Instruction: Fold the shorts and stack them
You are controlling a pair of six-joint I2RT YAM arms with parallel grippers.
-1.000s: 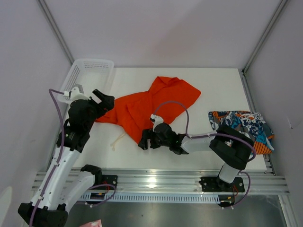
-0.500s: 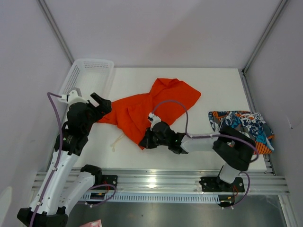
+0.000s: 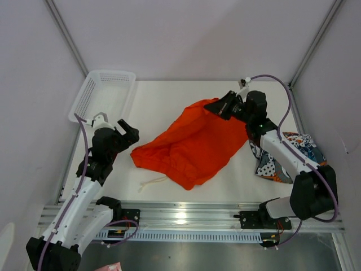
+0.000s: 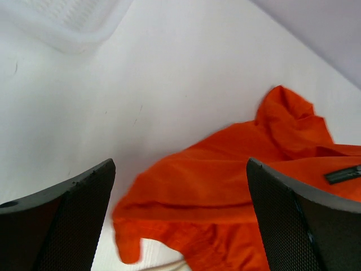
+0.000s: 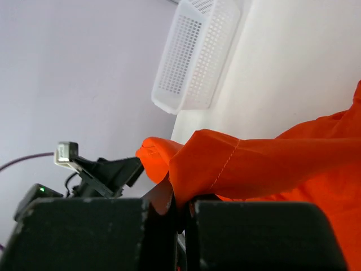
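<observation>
Now, right gripper (image 3: 214,105) tight on orange shorts (image 3: 192,148); left gripper (image 3: 129,129) wide apart, empty.

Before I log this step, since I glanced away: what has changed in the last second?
The right gripper shut on the near edge of the orange shorts and carried it up toward the far right, dragging the cloth along. The left gripper, open, drew back slightly toward its base. The white basket stayed in its far left corner and the printed shorts at the right edge.
</observation>
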